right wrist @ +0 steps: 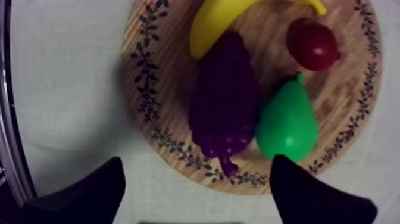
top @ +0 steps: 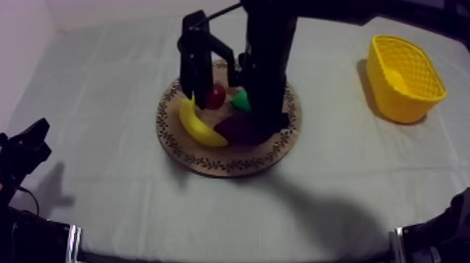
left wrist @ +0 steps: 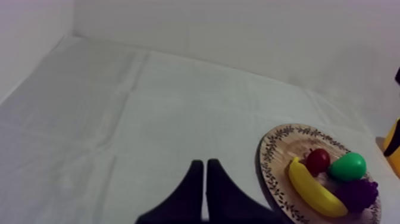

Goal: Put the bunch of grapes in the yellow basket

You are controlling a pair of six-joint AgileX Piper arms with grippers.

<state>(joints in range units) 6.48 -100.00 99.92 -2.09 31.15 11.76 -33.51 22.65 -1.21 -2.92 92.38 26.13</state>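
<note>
Right pincer (right wrist: 196, 164) gapes wide, the bunch of grapes (right wrist: 225, 113) lying straight beneath it on the wooden board (right wrist: 339, 89); probably light, knobbly, rigid plastic, best pinched across its broad middle

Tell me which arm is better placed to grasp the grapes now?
Right. The right end effector hangs open over the bunch of grapes on the wooden board; the left end effector is shut and away from the board.
</note>
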